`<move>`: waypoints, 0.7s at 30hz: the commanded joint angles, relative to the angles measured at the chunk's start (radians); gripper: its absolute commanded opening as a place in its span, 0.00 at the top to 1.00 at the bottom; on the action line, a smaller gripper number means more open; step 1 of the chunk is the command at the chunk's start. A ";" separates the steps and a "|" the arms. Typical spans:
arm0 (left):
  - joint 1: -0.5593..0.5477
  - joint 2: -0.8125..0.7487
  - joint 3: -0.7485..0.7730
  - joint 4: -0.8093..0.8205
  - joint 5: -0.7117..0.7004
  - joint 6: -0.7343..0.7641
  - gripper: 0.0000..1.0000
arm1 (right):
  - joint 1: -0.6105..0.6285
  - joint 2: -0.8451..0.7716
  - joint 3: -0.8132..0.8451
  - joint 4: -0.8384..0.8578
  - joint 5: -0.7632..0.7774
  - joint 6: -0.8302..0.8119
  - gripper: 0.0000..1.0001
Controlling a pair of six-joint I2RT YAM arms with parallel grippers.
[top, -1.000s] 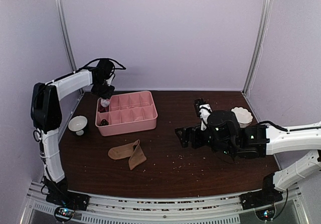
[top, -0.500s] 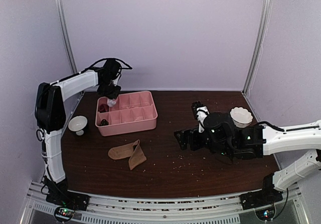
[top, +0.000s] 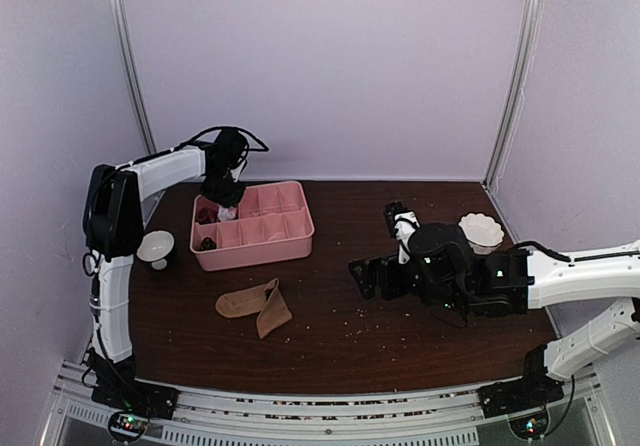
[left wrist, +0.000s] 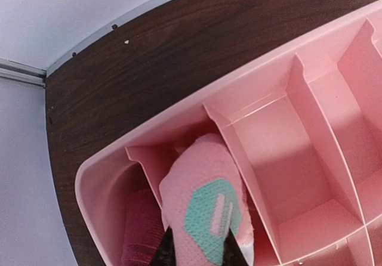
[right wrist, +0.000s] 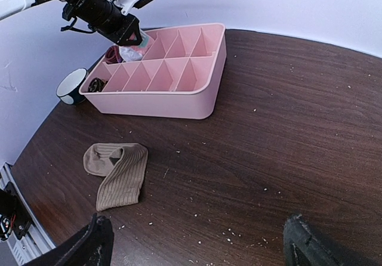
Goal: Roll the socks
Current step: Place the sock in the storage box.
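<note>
The pink sock bundle (left wrist: 206, 206), marked with a mint-green and white patch, sits between the tips of the left pincer (left wrist: 198, 253), which is clamped on it from both sides. It reaches out ahead of the fingers, down into the second compartment from the left end of the pink tray (left wrist: 89, 176). Whether it touches the tray's floor cannot be told. Just beside this pincer, in the end compartment, lies a dark red bundle (left wrist: 140, 233). The tan socks (top: 255, 306) lie flat on the brown surface (top: 400, 336), folded into a V, well apart from the left pincer, on the tray's near side. The right pincer (right wrist: 200, 248) hovers above the surface with its fingers spread wide, holding nothing. The tan socks lie ahead of it to the left, and the tray lies farther ahead. A small cup (top: 155, 248) stands beside the tray's left end.
</note>
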 commanded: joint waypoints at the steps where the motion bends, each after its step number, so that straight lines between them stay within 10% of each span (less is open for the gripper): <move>1: 0.007 0.046 0.055 0.011 -0.015 0.016 1.00 | 0.007 -0.013 0.008 0.006 -0.022 0.019 0.00; 3: 0.010 0.075 0.078 -0.008 -0.021 0.031 1.00 | 0.006 -0.015 0.004 0.010 -0.026 0.020 0.01; 7: 0.027 0.074 0.079 -0.017 0.038 0.045 0.39 | 0.008 -0.023 -0.001 0.015 -0.028 0.020 0.00; 12: 0.027 0.048 0.080 -0.014 0.029 0.062 0.07 | 0.008 -0.026 -0.002 0.027 -0.037 0.018 0.01; 21: 0.025 -0.101 0.034 -0.008 0.064 0.102 0.02 | 0.011 -0.005 0.004 0.030 -0.052 0.012 0.00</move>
